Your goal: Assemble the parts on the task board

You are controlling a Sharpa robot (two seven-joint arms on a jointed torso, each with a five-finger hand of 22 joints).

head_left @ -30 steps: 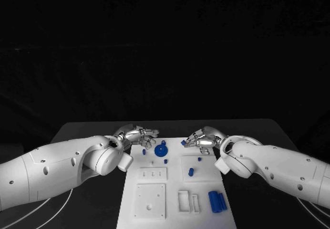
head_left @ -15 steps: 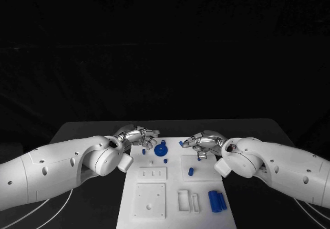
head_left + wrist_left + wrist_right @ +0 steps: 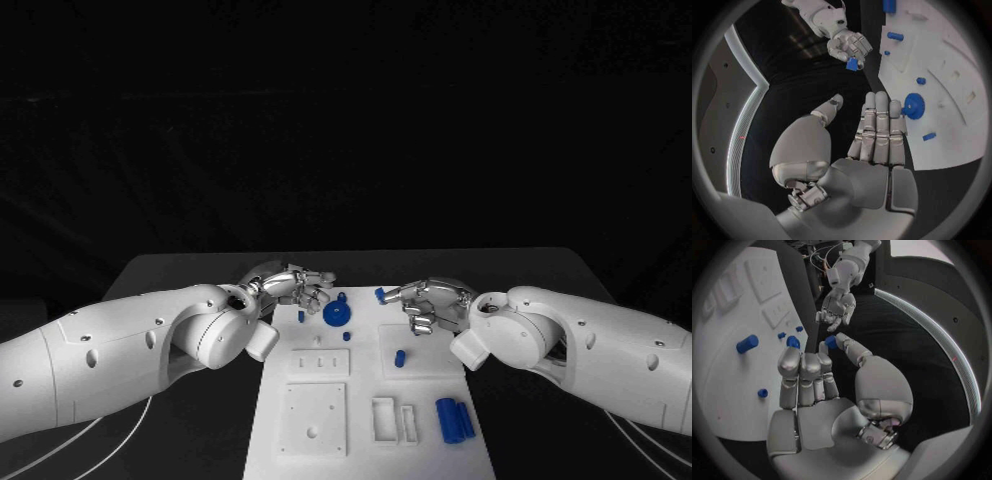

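Lifting a small blue part, the right hand has moved up.

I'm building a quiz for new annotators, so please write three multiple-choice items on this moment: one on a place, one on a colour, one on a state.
1. Where is the blue gear?
A. On the task board, near its far end
B. On the black table beside the board
C. In the left robot hand

2. What colour are the two cylinders lying side by side at the board's near right?
A. Grey
B. Blue
C. White

3. What is the right robot hand doing?
A. Resting flat on the board
B. Pinching a small blue part
C. Hanging with nothing in it

Answers: 1 A, the head view shows the gear on the white plate. 2 B, both are plainly blue. 3 B, the right wrist view shows the part between thumb and finger.
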